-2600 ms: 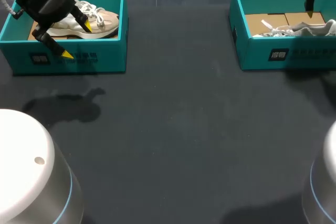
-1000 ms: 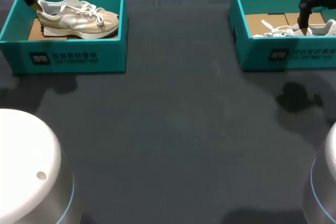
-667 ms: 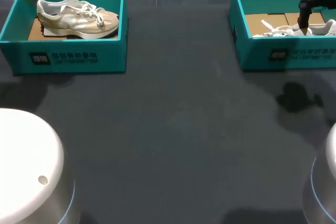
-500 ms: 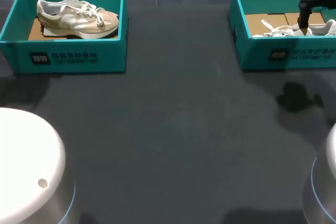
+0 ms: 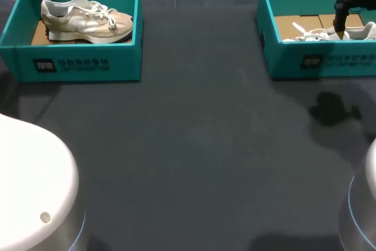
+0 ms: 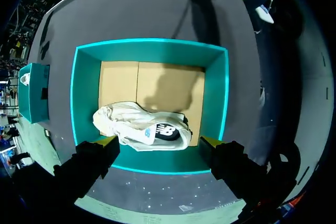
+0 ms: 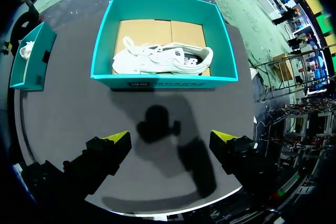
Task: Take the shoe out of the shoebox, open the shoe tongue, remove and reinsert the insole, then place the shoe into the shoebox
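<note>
Left shoebox (image 5: pixel 82 66) sits at 10 o'clock on the bench (image 5: pixel 194 145), beige sneaker (image 5: pixel 85 19) inside, upright on its sole. Right shoebox (image 5: pixel 320 63) at 2 o'clock, white sneaker (image 5: pixel 329 33) inside. Left gripper (image 6: pixel 158 141) spread wide, hangs over the left shoebox, touching nothing. Right gripper (image 7: pixel 170 137) spread wide, high over the bench, right shoebox ahead of it.
</note>
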